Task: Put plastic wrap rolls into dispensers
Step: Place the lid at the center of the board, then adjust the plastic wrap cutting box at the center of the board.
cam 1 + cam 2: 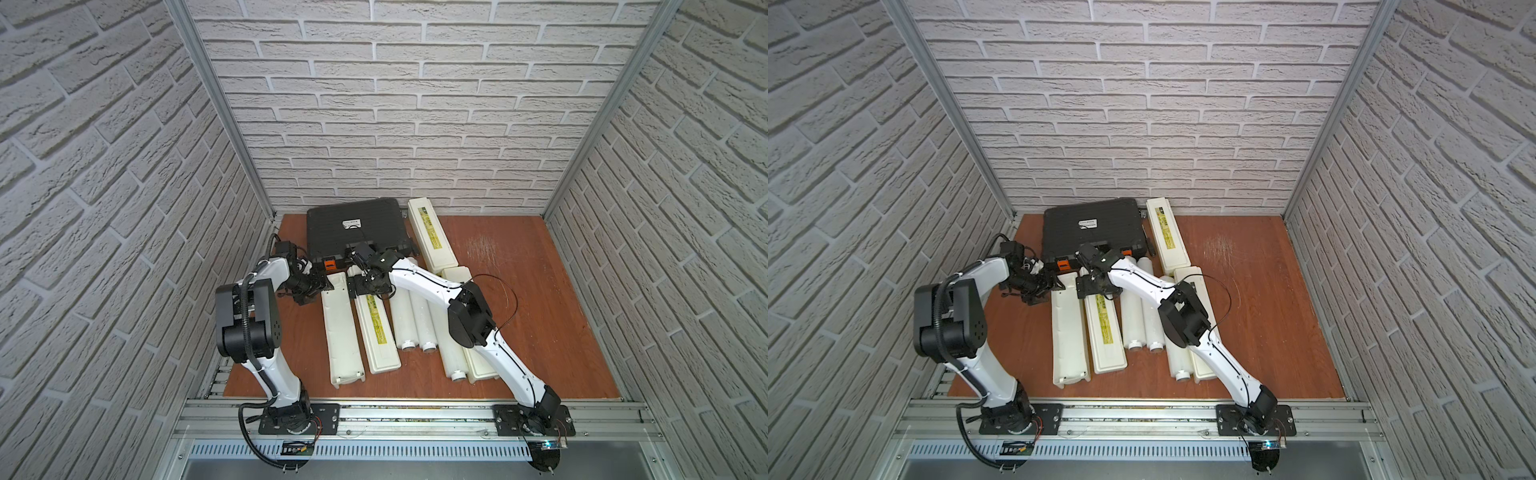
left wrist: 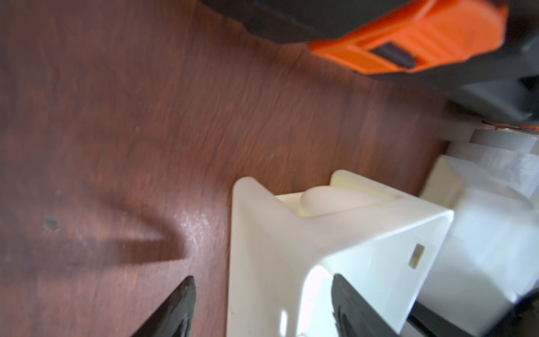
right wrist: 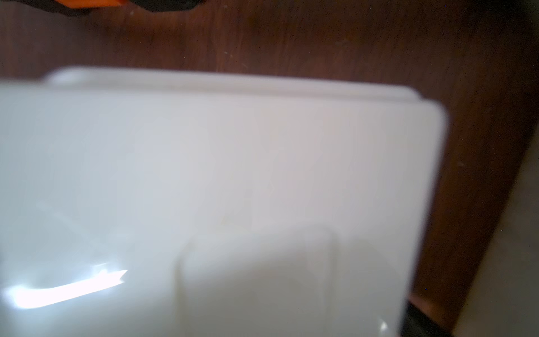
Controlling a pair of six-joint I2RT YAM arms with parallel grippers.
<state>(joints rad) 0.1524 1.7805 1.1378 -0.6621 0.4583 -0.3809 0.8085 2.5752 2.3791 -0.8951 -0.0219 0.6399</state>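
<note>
Worktop [image 1: 519, 291]: reddish-brown wood, with brick-pattern walls [image 1: 415, 124] on three sides

Black case [image 1: 357, 228]: at the back, closed, with an orange latch [image 1: 329, 264] on its near edge

Open dispenser [image 1: 384, 361]: left of centre, running front to back. Its plain cream half [image 1: 343, 328] and labelled half [image 1: 374, 320] lie side by side.

Second dispenser [image 1: 430, 232]: closed, label strip up, just right of the case at the back

Third dispenser [image 1: 456, 272]: mostly hidden under the right arm [image 1: 419, 282]; its near end shows towards the front edge

Plastic wrap rolls [image 1: 423, 322]: three, all lying on the worktop outside the dispensers. Two are touching side by side, just right of the labelled half. The third roll [image 1: 451, 353] lies alongside them, nearer the front and against the third dispenser. Core stubs point to the front.

Left tool [image 2: 264, 306]: jaws apart, astride the left long wall of the plain cream half, near its far end. One finger [image 2: 180, 306] is over bare wood and the other over the cream plastic, with no pinch visible.

Right tool [image 1: 361, 289]: above the far end of the labelled half. Its wrist view is filled with blurred white plastic, but its jaws are wide apart
</note>
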